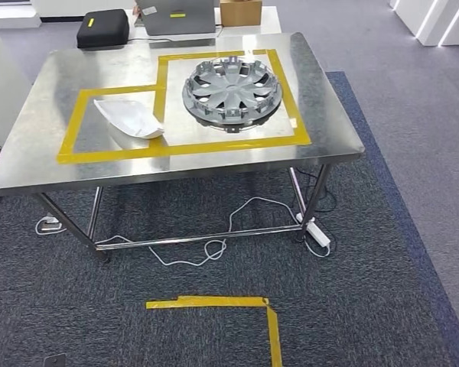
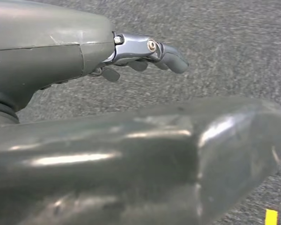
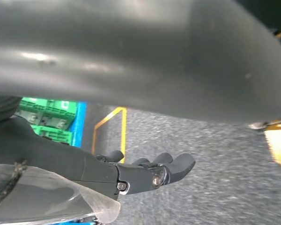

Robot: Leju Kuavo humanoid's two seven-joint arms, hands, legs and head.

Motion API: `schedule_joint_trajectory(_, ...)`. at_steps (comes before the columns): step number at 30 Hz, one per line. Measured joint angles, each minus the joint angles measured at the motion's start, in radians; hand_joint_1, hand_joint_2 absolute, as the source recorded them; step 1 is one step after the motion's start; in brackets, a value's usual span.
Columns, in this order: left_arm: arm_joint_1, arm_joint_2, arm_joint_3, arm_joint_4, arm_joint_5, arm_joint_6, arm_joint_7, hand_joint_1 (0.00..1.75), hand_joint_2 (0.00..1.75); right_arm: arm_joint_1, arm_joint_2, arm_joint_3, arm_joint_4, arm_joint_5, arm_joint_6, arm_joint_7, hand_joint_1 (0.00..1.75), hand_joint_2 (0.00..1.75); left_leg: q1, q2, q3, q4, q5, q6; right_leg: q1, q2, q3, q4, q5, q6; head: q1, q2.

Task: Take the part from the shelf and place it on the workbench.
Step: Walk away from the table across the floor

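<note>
Wheel cover (image 1: pixel 232 92) & white part (image 1: pixel 130 118) sit on counter (image 1: pixel 37 157). Left hand (image 2: pixel 146 51), right hand (image 3: pixel 146 173): fingers loose, holding nothing. You walk close, could bump counter.

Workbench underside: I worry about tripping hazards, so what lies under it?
Under the workbench, a white cable loops across the grey carpet to a white power strip by the right legs. A small white item lies near the left legs. The tabletop covers the floor further back.

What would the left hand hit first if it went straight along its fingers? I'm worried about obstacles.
Nothing solid appears in that line: past the left hand the left wrist view shows just grey carpet. The way looks free, though depth is unclear.
</note>
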Motion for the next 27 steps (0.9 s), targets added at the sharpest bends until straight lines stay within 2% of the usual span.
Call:
schedule_joint_trajectory(1, 0.000, -0.001, 0.000, 0.000, -0.002, 0.000, 0.002, 0.00, 0.00, 0.001, 0.000, -0.001, 0.000, 0.000, 0.002, 0.000, 0.00, 0.00, 0.004, 0.000, -0.009, 0.066, -0.036, -0.005, 0.000, -0.001, -0.014, 0.006, 0.009, 0.000, -0.002, 0.000)
schedule_joint_trajectory(2, 0.000, -0.002, 0.000, 0.001, -0.003, 0.000, 0.005, 0.00, 0.00, 0.002, 0.000, -0.001, 0.000, 0.000, 0.003, 0.000, 0.00, 0.00, 0.007, 0.000, -0.009, 0.114, -0.047, -0.009, 0.000, -0.003, -0.030, 0.014, 0.017, 0.002, -0.001, 0.000)
schedule_joint_trajectory(3, -0.001, -0.002, 0.001, 0.001, -0.003, -0.001, 0.010, 0.00, 0.00, 0.002, 0.000, -0.001, 0.000, 0.001, 0.004, 0.000, 0.00, 0.00, 0.010, 0.000, 0.003, 0.131, -0.034, -0.012, -0.001, -0.003, -0.047, 0.024, 0.024, 0.004, -0.002, 0.000)
schedule_joint_trajectory(4, -0.001, -0.002, 0.001, 0.001, -0.003, -0.001, 0.016, 0.00, 0.00, 0.002, 0.000, -0.002, 0.000, 0.002, 0.004, 0.000, 0.00, 0.00, 0.012, 0.000, 0.031, 0.112, -0.007, -0.014, -0.002, -0.003, -0.063, 0.034, 0.030, 0.007, -0.002, 0.000)
schedule_joint_trajectory(5, -0.001, -0.003, 0.001, 0.001, -0.003, -0.001, 0.021, 0.00, 0.00, 0.002, 0.000, -0.002, 0.000, 0.004, 0.004, 0.000, 0.00, 0.00, 0.015, -0.001, 0.074, 0.059, 0.021, -0.015, -0.003, -0.003, -0.080, 0.045, 0.035, 0.010, -0.002, 0.000)
schedule_joint_trajectory(6, -0.002, -0.005, 0.001, 0.001, -0.004, -0.002, 0.025, 0.00, 0.00, 0.001, 0.000, -0.002, 0.000, 0.006, 0.004, 0.000, 0.00, 0.00, 0.016, -0.005, 0.122, -0.011, 0.034, -0.014, -0.002, -0.003, -0.096, 0.056, 0.039, 0.015, -0.002, 0.000)
schedule_joint_trajectory(7, -0.002, -0.006, 0.002, 0.001, -0.005, -0.003, 0.027, 0.00, 0.00, 0.001, 0.000, -0.002, 0.000, 0.008, 0.004, 0.000, 0.00, 0.00, 0.016, -0.009, 0.163, -0.077, 0.036, -0.010, -0.001, -0.002, -0.109, 0.066, 0.044, 0.020, -0.002, 0.000)
schedule_joint_trajectory(8, -0.002, -0.008, 0.002, 0.002, -0.007, -0.003, 0.028, 0.00, 0.00, 0.000, -0.001, -0.002, 0.000, 0.011, 0.004, 0.000, 0.00, 0.00, 0.015, -0.013, 0.188, -0.124, 0.030, -0.006, 0.000, -0.002, -0.119, 0.072, 0.050, 0.026, -0.002, 0.000)
schedule_joint_trajectory(9, -0.002, -0.010, 0.003, 0.003, -0.011, -0.003, 0.029, 0.00, 0.00, -0.001, -0.001, -0.002, 0.000, 0.013, 0.004, 0.000, 0.00, 0.00, 0.013, -0.016, 0.196, -0.146, 0.022, -0.002, 0.001, -0.002, -0.127, 0.076, 0.057, 0.032, -0.002, 0.000)
schedule_joint_trajectory(11, -0.002, -0.014, 0.005, 0.006, -0.019, -0.004, 0.028, 0.00, 0.00, -0.001, -0.004, -0.002, 0.000, 0.018, 0.004, -0.003, 0.00, 0.00, 0.014, -0.014, 0.184, -0.155, 0.025, 0.009, 0.000, 0.000, -0.141, 0.080, 0.065, 0.044, -0.002, 0.000)
schedule_joint_trajectory(12, -0.002, -0.016, 0.006, 0.007, -0.021, -0.006, 0.027, 0.00, 0.00, 0.000, -0.005, -0.002, 0.000, 0.021, 0.004, -0.004, 0.00, 0.00, 0.015, -0.012, 0.175, -0.157, 0.031, 0.018, 0.000, 0.002, -0.152, 0.091, 0.051, 0.050, 0.000, 0.000)
schedule_joint_trajectory(13, -0.003, -0.018, 0.006, 0.008, -0.022, -0.007, 0.026, 0.00, 0.00, 0.001, -0.007, -0.002, 0.000, 0.025, 0.004, -0.005, 0.00, 0.00, 0.016, -0.010, 0.165, -0.159, 0.039, 0.027, -0.001, 0.006, -0.167, 0.120, 0.020, 0.055, 0.001, 0.000)
schedule_joint_trajectory(15, -0.004, -0.019, 0.007, 0.009, -0.026, -0.009, 0.024, 0.00, 0.00, 0.001, -0.008, -0.003, 0.000, 0.032, 0.002, -0.006, 0.00, 0.00, 0.013, -0.006, 0.142, -0.159, 0.058, 0.042, -0.003, 0.011, -0.205, 0.231, -0.071, 0.062, 0.005, 0.000)
schedule_joint_trajectory(16, -0.004, -0.019, 0.007, 0.010, -0.028, -0.010, 0.023, 0.00, 0.00, 0.001, -0.008, -0.003, 0.001, 0.035, 0.002, -0.005, 0.00, 0.00, 0.010, -0.005, 0.131, -0.158, 0.067, 0.045, -0.003, 0.012, -0.220, 0.297, -0.106, 0.062, 0.005, 0.000)
schedule_joint_trajectory(17, -0.004, -0.020, 0.008, 0.011, -0.031, -0.010, 0.023, 0.00, 0.00, 0.001, -0.008, -0.003, 0.001, 0.038, 0.000, -0.005, 0.00, 0.00, 0.006, -0.004, 0.119, -0.158, 0.077, 0.047, -0.003, 0.012, -0.225, 0.344, -0.120, 0.062, 0.005, 0.000)
schedule_joint_trajectory(18, -0.004, -0.020, 0.008, 0.012, -0.033, -0.011, 0.023, 0.00, 0.00, 0.001, -0.008, -0.003, 0.001, 0.041, -0.002, -0.005, 0.00, 0.00, 0.001, -0.003, 0.107, -0.157, 0.086, 0.049, -0.002, 0.012, -0.216, 0.361, -0.113, 0.059, 0.005, 0.000)
schedule_joint_trajectory(19, -0.005, -0.021, 0.008, 0.014, -0.034, -0.011, 0.023, 0.00, 0.00, 0.001, -0.009, -0.002, 0.002, 0.044, -0.003, -0.005, 0.00, 0.00, -0.003, -0.002, 0.096, -0.157, 0.096, 0.050, -0.001, 0.012, -0.189, 0.341, -0.088, 0.054, 0.005, 0.000)
schedule_joint_trajectory(21, -0.005, -0.023, 0.008, 0.016, -0.034, -0.010, 0.023, 0.00, 0.00, 0.000, -0.011, -0.002, 0.002, 0.050, -0.006, -0.005, 0.00, 0.00, -0.010, -0.002, 0.078, -0.157, 0.113, 0.050, 0.005, 0.012, -0.090, 0.210, -0.036, 0.036, 0.004, 0.000)
schedule_joint_trajectory(22, -0.006, -0.025, 0.008, 0.018, -0.034, -0.010, 0.023, 0.00, 0.00, -0.002, -0.013, -0.002, 0.002, 0.051, -0.008, -0.005, 0.00, 0.00, -0.013, -0.002, 0.072, -0.157, 0.121, 0.048, 0.008, 0.011, -0.036, 0.130, -0.028, 0.027, 0.004, 0.000)
schedule_joint_trajectory(23, -0.006, -0.026, 0.008, 0.019, -0.034, -0.011, 0.024, 0.00, 0.00, -0.005, -0.014, -0.002, 0.002, 0.052, -0.008, -0.006, 0.00, 0.00, -0.014, -0.001, 0.067, -0.157, 0.130, 0.045, 0.012, 0.010, 0.003, 0.068, -0.029, 0.021, 0.004, 0.000)
schedule_joint_trajectory(24, -0.007, -0.027, 0.009, 0.020, -0.034, -0.011, 0.025, 0.00, 0.00, -0.006, -0.015, -0.002, 0.002, 0.053, -0.008, -0.008, 0.00, 0.00, -0.013, 0.000, 0.063, -0.157, 0.139, 0.040, 0.015, 0.010, 0.023, 0.030, -0.035, 0.017, 0.003, 0.000)
schedule_joint_trajectory(25, -0.007, -0.028, 0.009, 0.021, -0.034, -0.012, 0.025, 0.00, 0.00, -0.007, -0.016, -0.002, 0.003, 0.054, -0.008, -0.010, 0.00, 0.00, -0.012, 0.001, 0.060, -0.158, 0.148, 0.034, 0.017, 0.009, 0.027, 0.014, -0.034, 0.016, 0.004, 0.000)
schedule_joint_trajectory(26, -0.007, -0.028, 0.011, 0.022, -0.034, -0.012, 0.026, 0.00, 0.00, -0.007, -0.016, -0.002, 0.004, 0.054, -0.008, -0.013, 0.00, 0.00, -0.010, 0.001, 0.057, -0.157, 0.152, 0.029, 0.016, 0.008, 0.019, 0.010, -0.025, 0.013, 0.005, 0.000)
schedule_joint_trajectory(27, -0.007, -0.028, 0.012, 0.022, -0.034, -0.012, 0.026, 0.00, 0.00, -0.008, -0.016, -0.002, 0.006, 0.054, -0.008, -0.015, 0.00, 0.00, -0.009, 0.000, 0.052, -0.151, 0.140, 0.023, 0.013, 0.007, 0.009, 0.007, -0.014, 0.008, 0.006, 0.000)
